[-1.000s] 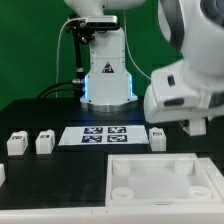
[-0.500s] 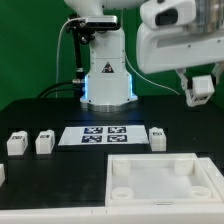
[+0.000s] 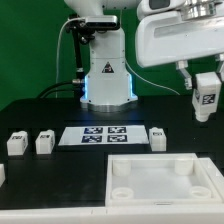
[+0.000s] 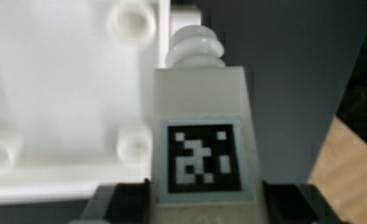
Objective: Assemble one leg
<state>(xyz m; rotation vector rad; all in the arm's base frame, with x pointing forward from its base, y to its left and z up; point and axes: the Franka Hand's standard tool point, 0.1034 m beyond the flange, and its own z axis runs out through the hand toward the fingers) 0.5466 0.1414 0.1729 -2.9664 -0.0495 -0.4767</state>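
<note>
Since the tray lies flat with all four corner sockets bare, and the gripper hangs high at the exterior view's right with its fingers pinching a leg, the step in hand looks like the carry toward the tray. The leg is well clear of the table, upright, with its tag facing the exterior camera. In the wrist view its threaded stub points away from the wrist, with the tray below and beside it. The next move, I judge, calls for bringing that stub over one socket, probably the far socket at the exterior view's right. The leg must be kept plumb as it goes down, then turned so the thread bites. No socket can be made out directly under the stub, so some sideways travel seems due first. Around all this, a green backdrop closes the room behind a flat, matte black table, against which the white parts stand out sharply. The arm's base stands at the back. The marker board lies in front of it, just beyond the tray. Three spare legs sit on the table, two well off to the exterior view's left and one just beside the marker board.
</note>
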